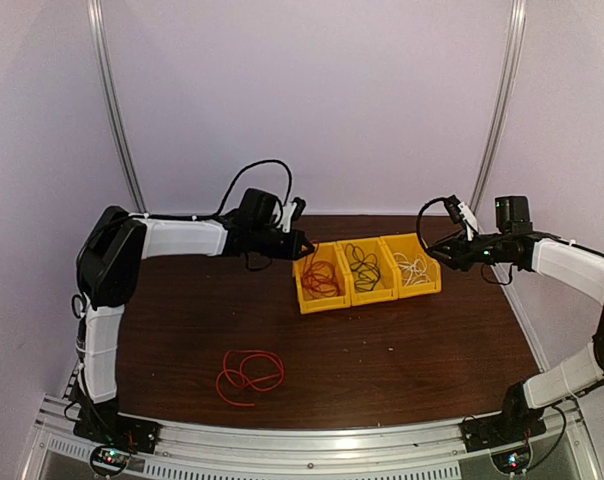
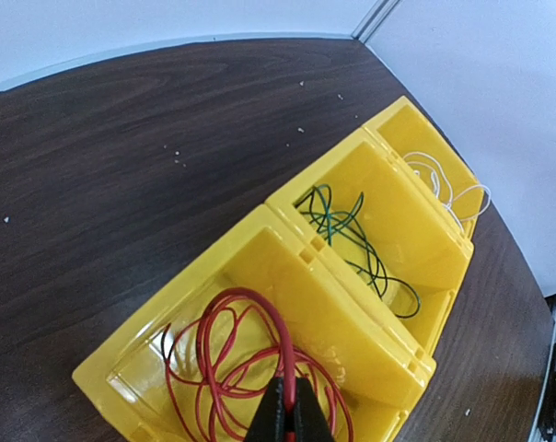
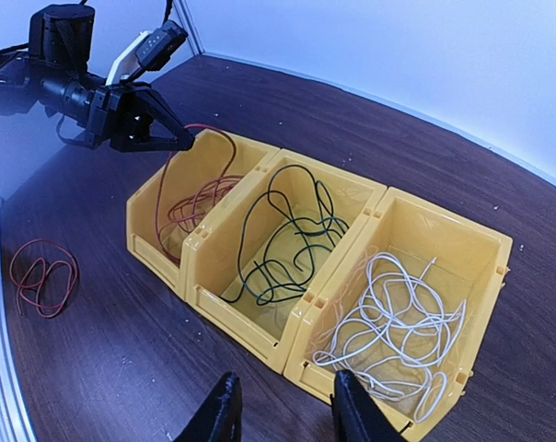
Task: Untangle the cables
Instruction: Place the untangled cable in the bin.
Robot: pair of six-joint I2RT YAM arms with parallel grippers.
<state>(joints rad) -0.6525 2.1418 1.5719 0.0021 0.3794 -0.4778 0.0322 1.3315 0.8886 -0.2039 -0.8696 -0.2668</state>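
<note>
Three yellow bins stand in a row, each with one of the cables inside. The red cable lies looped in the left bin. One strand rises to my left gripper, which is shut on it just above that bin. In the middle bin lies the dark green cable, and in the right bin the white cable. My right gripper hangs open and holds nothing, near the right bin.
A second red cable lies coiled on the dark wooden table toward the front left, apart from the bins. The metal rail with both arm bases runs along the near edge.
</note>
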